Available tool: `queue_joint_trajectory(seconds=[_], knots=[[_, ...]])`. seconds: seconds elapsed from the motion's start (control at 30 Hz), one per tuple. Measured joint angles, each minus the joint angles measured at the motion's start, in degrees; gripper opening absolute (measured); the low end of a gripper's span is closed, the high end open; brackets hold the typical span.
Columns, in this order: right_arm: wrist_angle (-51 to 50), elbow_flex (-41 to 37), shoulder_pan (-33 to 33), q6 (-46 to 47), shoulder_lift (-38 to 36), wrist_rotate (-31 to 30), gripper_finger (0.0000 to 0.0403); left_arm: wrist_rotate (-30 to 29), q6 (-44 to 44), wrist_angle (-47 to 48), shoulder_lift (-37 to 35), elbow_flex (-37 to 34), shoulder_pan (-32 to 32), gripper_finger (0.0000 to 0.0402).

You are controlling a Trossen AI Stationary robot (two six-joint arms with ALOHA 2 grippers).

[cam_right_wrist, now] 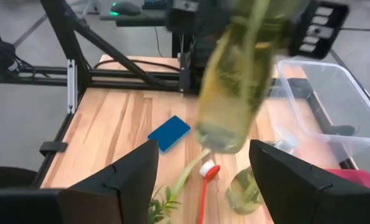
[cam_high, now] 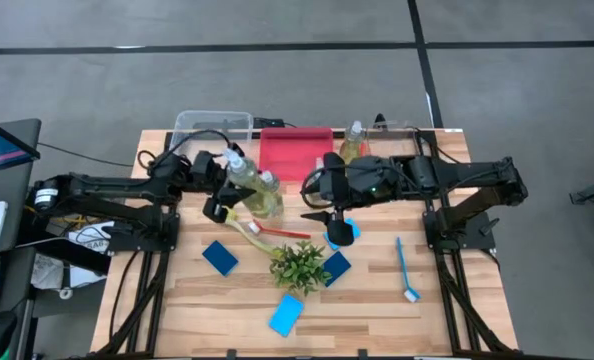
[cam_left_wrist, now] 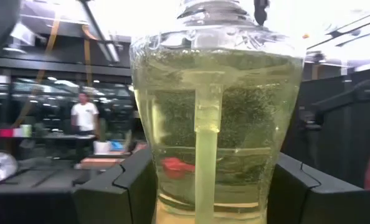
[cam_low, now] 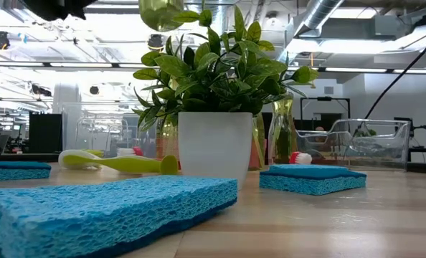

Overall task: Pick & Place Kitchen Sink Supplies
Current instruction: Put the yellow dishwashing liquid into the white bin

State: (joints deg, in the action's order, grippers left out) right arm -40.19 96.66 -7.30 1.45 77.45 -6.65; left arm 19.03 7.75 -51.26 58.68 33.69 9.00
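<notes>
One bottle (cam_high: 239, 168) of yellow-green liquid is clamped between the left gripper (cam_high: 220, 172) fingers, lifted clear of the table near the clear bin (cam_high: 212, 126). Remaining supplies, namely sponges (cam_high: 220, 257), brushes (cam_high: 406, 268) and other bottles, appear unplaced, so the task looks early. Right gripper (cam_high: 322, 215) hangs open and empty over the crowded centre; freer room lies along the table's near edge.

- A small green plant (cam_high: 299, 265) in a white pot (cam_low: 214, 147) stands mid-tabletop (cam_high: 377, 310).
- A clear bin (cam_high: 212, 125) and a red bin (cam_high: 295, 152) sit side by side at the far edge.
- A person (cam_left_wrist: 84, 118) stands in the room beyond.
</notes>
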Motion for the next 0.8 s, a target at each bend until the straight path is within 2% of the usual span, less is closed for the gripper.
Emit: queue_joint_trajectory(seconds=[0.27,0.53,0.8], knots=[[-3.2,0.0,-2.8,-0.1,0.0,-1.4,0.0245,-4.5,0.3,0.3,-5.5,-4.2,6.6,0.0218],[-4.4,0.0,-3.6,0.0,0.0,-1.4,0.0245,-8.8,0.0,0.0,-8.1,-5.4,12.3,0.0217],[-4.5,0.0,-3.6,0.0,0.0,-1.4,0.0245,-9.0,0.1,0.1,-8.1,-5.5,17.6,0.0219]])
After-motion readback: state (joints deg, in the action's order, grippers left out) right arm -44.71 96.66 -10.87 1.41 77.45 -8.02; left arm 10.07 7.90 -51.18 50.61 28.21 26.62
